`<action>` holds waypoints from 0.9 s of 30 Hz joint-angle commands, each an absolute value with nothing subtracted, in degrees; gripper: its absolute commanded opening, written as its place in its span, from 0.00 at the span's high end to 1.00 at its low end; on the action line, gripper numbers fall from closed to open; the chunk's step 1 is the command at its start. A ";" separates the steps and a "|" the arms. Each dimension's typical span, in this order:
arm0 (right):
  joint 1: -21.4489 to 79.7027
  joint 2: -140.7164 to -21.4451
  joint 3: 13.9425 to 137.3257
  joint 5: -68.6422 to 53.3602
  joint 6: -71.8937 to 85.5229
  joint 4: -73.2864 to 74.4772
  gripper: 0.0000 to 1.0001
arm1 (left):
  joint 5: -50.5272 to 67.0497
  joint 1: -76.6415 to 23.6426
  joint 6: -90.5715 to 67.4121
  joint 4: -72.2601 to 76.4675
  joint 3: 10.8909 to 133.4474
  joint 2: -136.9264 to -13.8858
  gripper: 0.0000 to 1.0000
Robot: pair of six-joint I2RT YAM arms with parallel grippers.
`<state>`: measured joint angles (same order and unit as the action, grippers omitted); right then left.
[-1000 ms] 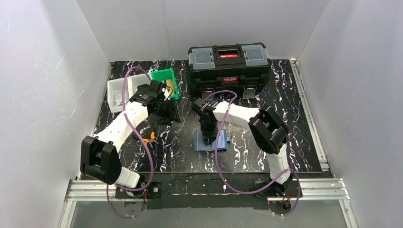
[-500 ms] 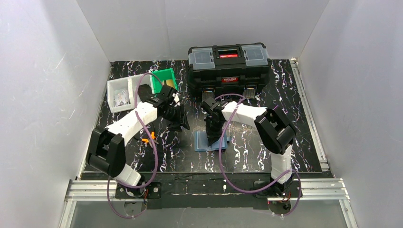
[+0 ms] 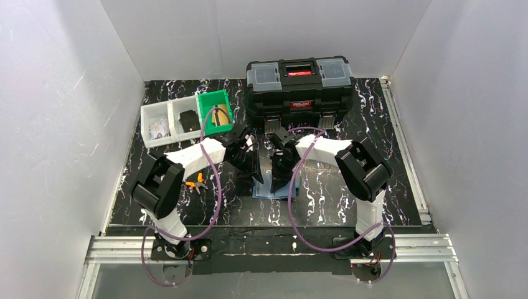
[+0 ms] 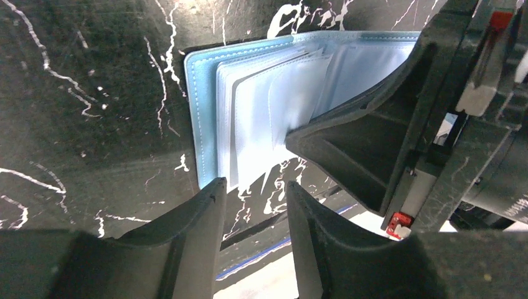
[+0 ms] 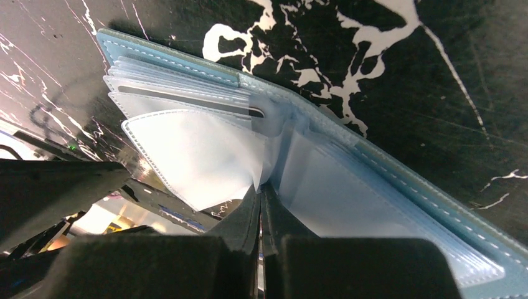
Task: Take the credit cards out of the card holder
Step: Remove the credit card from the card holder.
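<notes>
The card holder (image 3: 266,189) lies open on the black marbled table, light blue inside, its clear sleeves (image 4: 261,118) fanned out. My right gripper (image 5: 260,187) is shut at the fold, pinching the corner of one clear sleeve (image 5: 193,156) that stands lifted. A thin dark strip (image 5: 187,99) shows inside a sleeve further back and may be a credit card's edge; no other card shows. My left gripper (image 4: 252,184) hangs open just off the holder's near-left corner (image 4: 208,168), with nothing between its fingers. In the top view both grippers (image 3: 254,169) (image 3: 278,176) meet over the holder.
A big black toolbox (image 3: 297,84) stands right behind the holder. A green bin (image 3: 215,106) and a white divided tray (image 3: 165,121) sit at the back left. Orange-handled pliers (image 3: 196,182) lie left of the holder, under the left arm.
My left arm has swung right from the bins to the holder's left edge, its jaws narrowing. My right gripper has closed on the sleeve.
</notes>
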<state>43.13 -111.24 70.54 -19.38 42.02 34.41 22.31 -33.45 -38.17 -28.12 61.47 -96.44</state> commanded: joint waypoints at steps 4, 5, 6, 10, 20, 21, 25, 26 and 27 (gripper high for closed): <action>44.19 -115.85 65.70 -14.20 41.13 32.77 0.97 | 23.64 -35.05 -39.88 -25.92 60.54 -97.75 0.62; 44.20 -115.80 65.72 -14.23 41.13 32.74 0.97 | 23.58 -35.14 -39.84 -25.85 60.48 -97.88 0.62; 44.20 -115.76 65.74 -14.27 41.07 32.77 0.97 | 23.56 -35.21 -39.85 -25.84 60.52 -98.03 0.62; 44.12 -115.67 65.59 -14.24 41.09 32.72 0.97 | 23.00 -35.32 -39.76 -25.83 60.23 -98.45 0.62; 43.95 -115.73 65.65 -14.24 41.12 32.79 0.97 | 21.85 -35.55 -39.19 -24.97 58.76 -99.14 0.63; 43.97 -115.75 65.65 -14.26 41.09 32.81 0.97 | 22.07 -35.63 -39.17 -24.65 58.57 -99.15 0.63; 43.95 -115.75 65.73 -14.24 41.03 32.96 0.98 | 22.65 -35.77 -39.31 -23.48 58.34 -99.18 0.63; 43.93 -115.77 65.74 -14.16 40.99 33.04 0.98 | 22.67 -35.77 -39.29 -23.47 58.38 -99.28 0.63; 43.94 -115.75 65.74 -14.15 40.97 33.07 0.98 | 22.68 -35.89 -39.25 -23.39 58.50 -99.28 0.63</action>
<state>42.41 -110.98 69.47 -20.99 42.06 32.99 22.31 -35.14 -39.64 -23.59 58.83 -99.11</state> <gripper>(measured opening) 0.032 0.377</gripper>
